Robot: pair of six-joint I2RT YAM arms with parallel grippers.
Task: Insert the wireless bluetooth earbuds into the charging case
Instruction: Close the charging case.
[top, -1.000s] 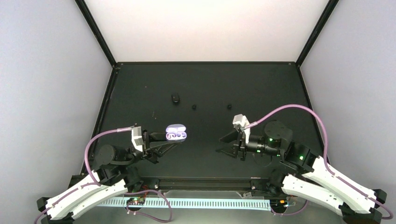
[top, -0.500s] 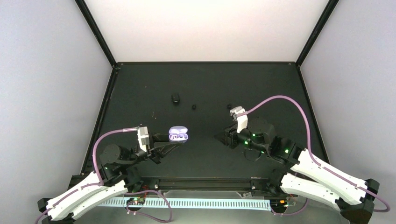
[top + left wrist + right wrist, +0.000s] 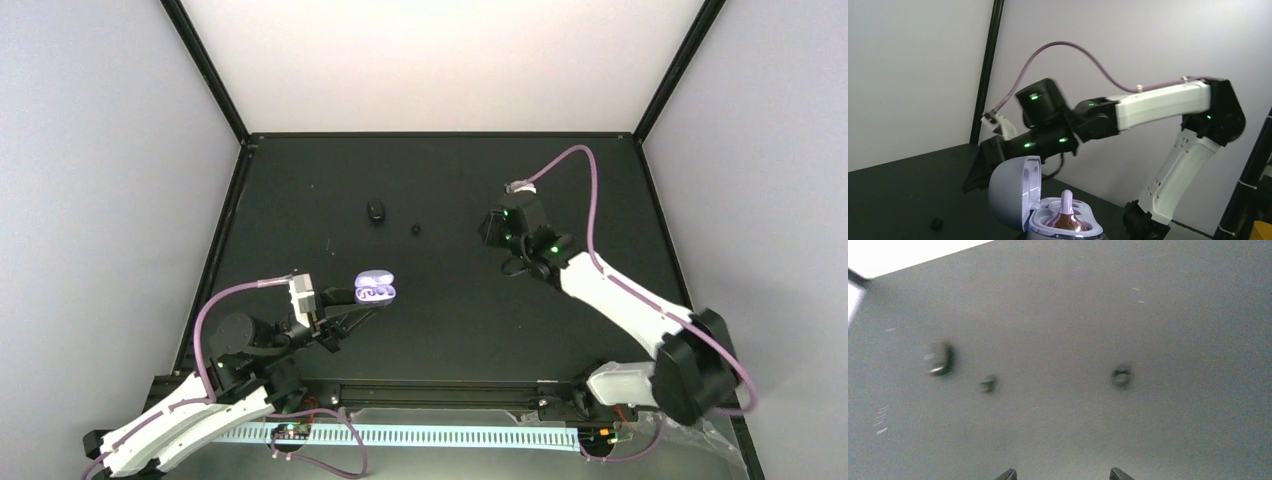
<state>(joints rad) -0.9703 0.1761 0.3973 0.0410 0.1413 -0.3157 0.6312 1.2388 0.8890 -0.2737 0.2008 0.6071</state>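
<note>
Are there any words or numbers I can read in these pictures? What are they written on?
No text can be read anywhere.
Open case: plain, no letters show.
Black case and bud: too small to tell.
Right wrist view: blurred, nothing legible.
Right arm: only green lights, no label shows.

Fixed overhead view, two wrist views nearer, sharing table [image 3: 450, 300]
</note>
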